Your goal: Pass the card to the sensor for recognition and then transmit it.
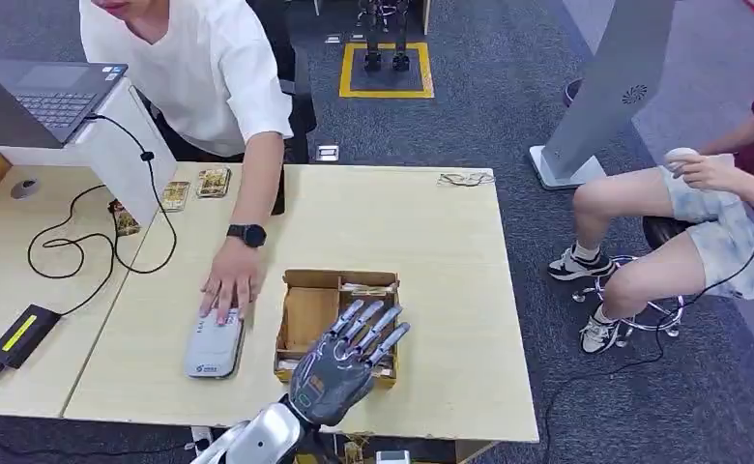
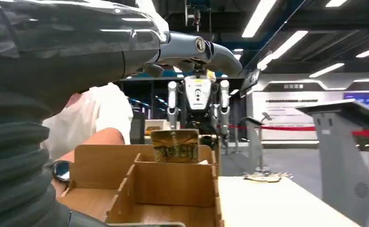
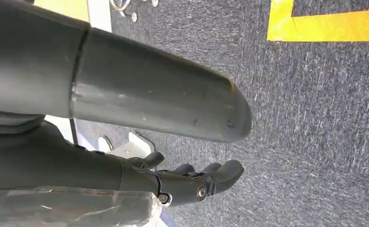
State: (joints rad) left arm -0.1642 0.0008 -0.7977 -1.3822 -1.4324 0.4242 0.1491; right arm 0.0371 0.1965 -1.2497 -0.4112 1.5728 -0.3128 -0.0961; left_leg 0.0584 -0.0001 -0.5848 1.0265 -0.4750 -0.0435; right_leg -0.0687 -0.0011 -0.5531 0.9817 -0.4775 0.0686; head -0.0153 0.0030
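A brown cardboard box (image 1: pixel 307 319) with compartments sits near the table's front edge. Cards (image 1: pixel 366 287) stand in its far compartment; one patterned card (image 2: pixel 175 145) stands upright there in the left wrist view. My left hand (image 1: pixel 349 356) hovers over the box's near right part, fingers spread, holding nothing. The grey card sensor (image 1: pixel 213 346) lies left of the box, and a person's hand (image 1: pixel 228 285) rests on its far end. My right hand (image 3: pixel 192 182) hangs beside my body above the carpet, its fingers loosely bent with nothing in them.
A person in a white shirt (image 1: pixel 199 68) leans over the table's far side. More cards (image 1: pixel 213 182) lie at the far left. A laptop (image 1: pixel 49 92), cables (image 1: pixel 93 251) and a black adapter (image 1: pixel 23 333) sit on the left. Another person (image 1: pixel 711 213) sits at the right.
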